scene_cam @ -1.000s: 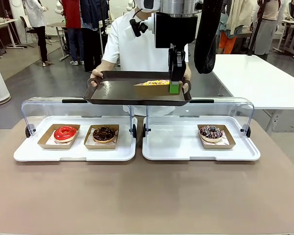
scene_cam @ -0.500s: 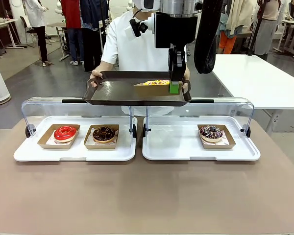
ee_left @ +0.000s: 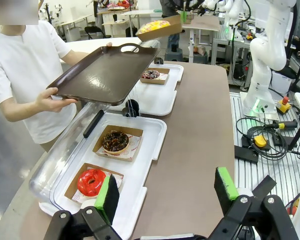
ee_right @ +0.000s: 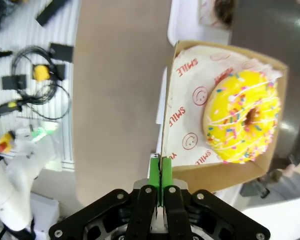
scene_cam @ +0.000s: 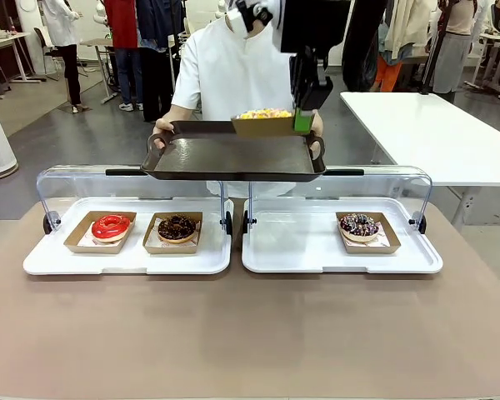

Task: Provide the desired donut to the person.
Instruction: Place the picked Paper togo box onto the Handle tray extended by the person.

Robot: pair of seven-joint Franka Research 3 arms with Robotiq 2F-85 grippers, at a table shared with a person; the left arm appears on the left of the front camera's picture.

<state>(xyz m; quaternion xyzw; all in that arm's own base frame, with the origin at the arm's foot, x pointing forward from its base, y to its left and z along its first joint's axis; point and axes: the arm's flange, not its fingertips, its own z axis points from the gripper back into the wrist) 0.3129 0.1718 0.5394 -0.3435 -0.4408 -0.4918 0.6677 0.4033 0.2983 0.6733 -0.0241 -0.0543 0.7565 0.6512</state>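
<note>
Right hand [scene_cam: 301, 125] clamped on right edge of carton [scene_cam: 262, 127] carrying yellow sprinkled donut [scene_cam: 265, 114], raised above far right of brown tray [scene_cam: 225, 154] held by person [scene_cam: 233, 75]. Left hand [ee_left: 167, 187] spread wide, gripping nothing, held high above tabletop [ee_left: 190, 165].

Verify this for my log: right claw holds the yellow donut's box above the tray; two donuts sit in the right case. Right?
No: front view shows one donut in the right case. The right claw does hold the box above the tray.
</note>
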